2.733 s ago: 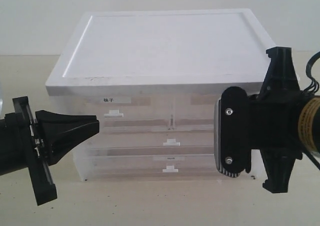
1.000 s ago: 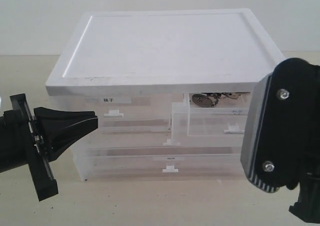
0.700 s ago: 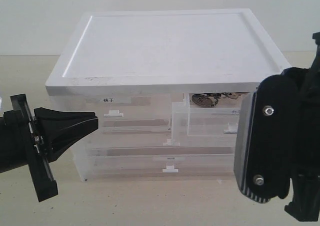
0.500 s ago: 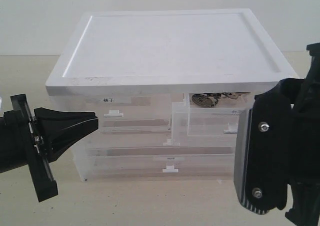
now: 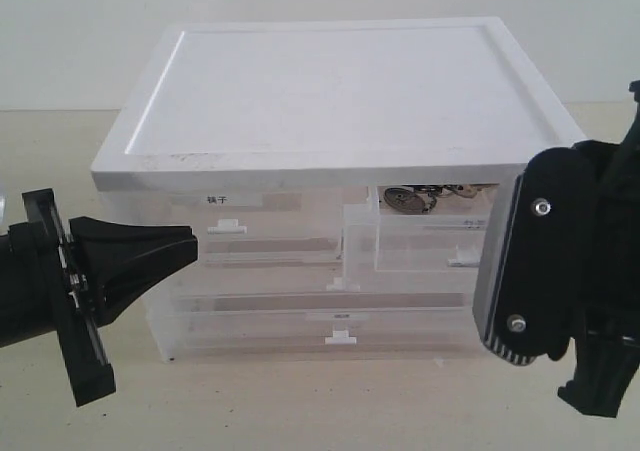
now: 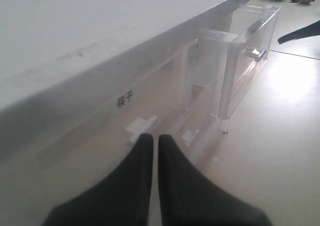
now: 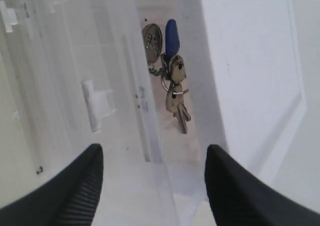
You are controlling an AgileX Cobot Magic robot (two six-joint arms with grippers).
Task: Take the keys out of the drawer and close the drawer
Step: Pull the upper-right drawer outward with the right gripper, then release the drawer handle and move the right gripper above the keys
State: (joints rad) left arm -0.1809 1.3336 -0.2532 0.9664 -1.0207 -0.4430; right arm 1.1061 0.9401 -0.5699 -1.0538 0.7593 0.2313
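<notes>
The drawer (image 5: pixel 420 243), the upper right half-width one, stands pulled out of the cabinet. It also shows in the left wrist view (image 6: pixel 248 48) and the right wrist view (image 7: pixel 131 93). The keys (image 5: pixel 407 200) lie inside it toward the back: silver keys on a ring with a blue fob (image 7: pixel 172 70). My right gripper (image 5: pixel 522 271) hangs open just in front of the drawer's right part, its jaws (image 7: pixel 152 153) wide apart and empty, the keys ahead of them. My left gripper (image 5: pixel 190 243) is shut on nothing, pointing at the cabinet's left side (image 6: pixel 151 138).
The translucent cabinet has a white flat top (image 5: pixel 330 91). Beside the open drawer is the shut half-width drawer with a small white label with black writing (image 5: pixel 226 227). Two full-width drawers (image 5: pixel 340 316) lie below. The beige tabletop (image 5: pixel 300 401) runs in front.
The drawer was shut 2.7 s ago with the right gripper at it; it now stands pulled out. Over the last second the right gripper drifted in front of it. The left arm stayed still.
</notes>
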